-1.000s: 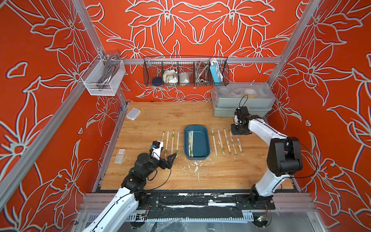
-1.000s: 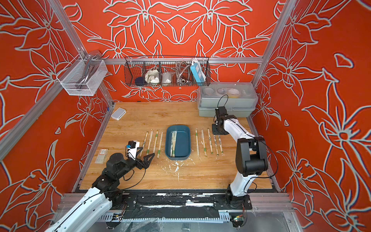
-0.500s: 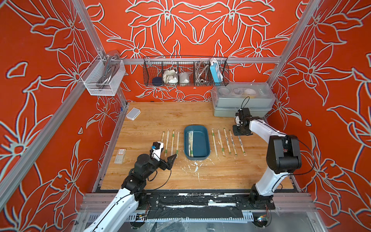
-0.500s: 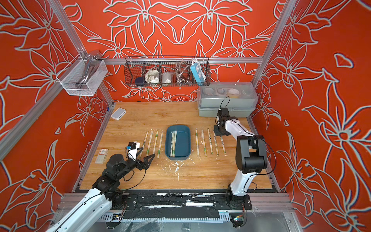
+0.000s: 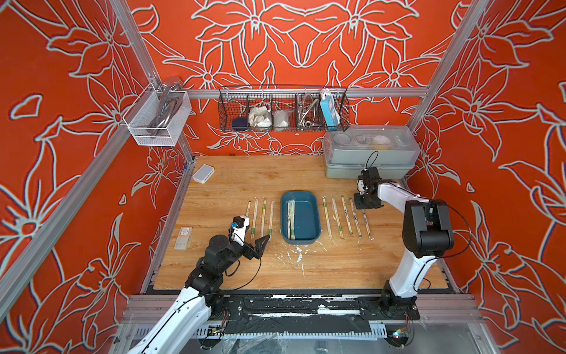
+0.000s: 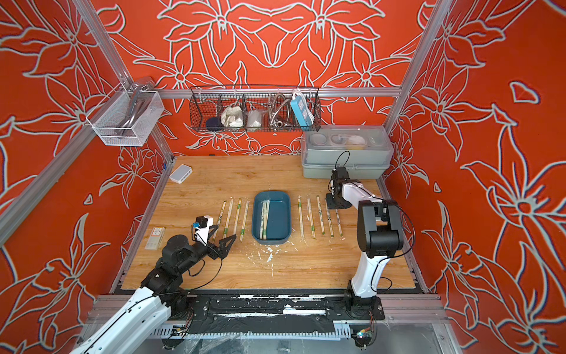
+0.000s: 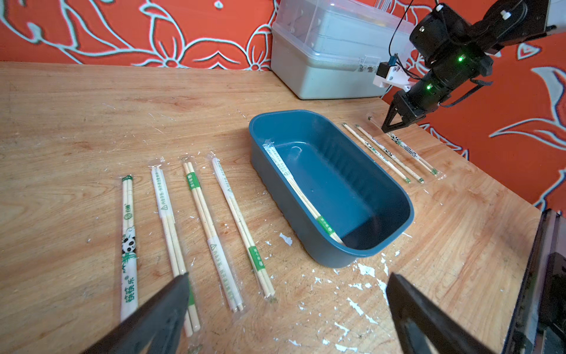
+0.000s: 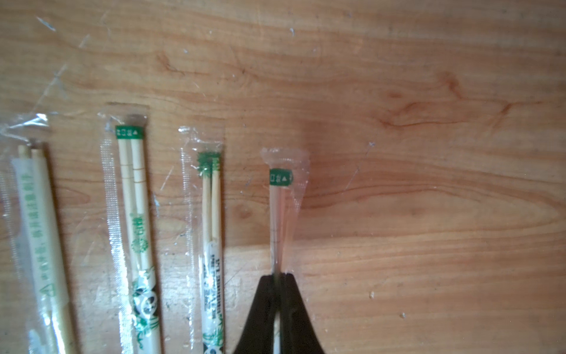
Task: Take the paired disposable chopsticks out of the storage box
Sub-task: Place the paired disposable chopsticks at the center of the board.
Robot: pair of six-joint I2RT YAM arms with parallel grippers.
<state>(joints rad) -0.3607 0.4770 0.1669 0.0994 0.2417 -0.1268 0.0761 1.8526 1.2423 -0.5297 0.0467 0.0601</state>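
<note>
The storage box [image 5: 306, 214] [image 6: 278, 214] [image 7: 352, 184] is a shallow teal tray in the middle of the wooden table. Paired disposable chopsticks [image 5: 291, 219] [image 7: 294, 184] lie along its left side. Several more pairs lie in a row on the table left of it [image 5: 263, 219] and another row right of it [image 5: 337, 219]. My right gripper [image 5: 364, 206] [image 8: 278, 275] is shut on the far end of the rightmost pair [image 8: 280, 208] [image 5: 367, 223]. My left gripper [image 5: 258, 233] [image 7: 288, 277] hangs open and empty over the near ends of the left row.
A grey-green lidded case [image 5: 370, 153] stands at the back right, close behind my right wrist. A black wire basket [image 5: 283, 110] and a white mesh basket [image 5: 157, 119] hang on the walls. A white adapter [image 5: 203, 173] and a small carton [image 5: 183, 237] lie near the left edge.
My right gripper has tightened on the rightmost pair and lowered it towards the table, beside its neighbours. The left arm has not moved.
</note>
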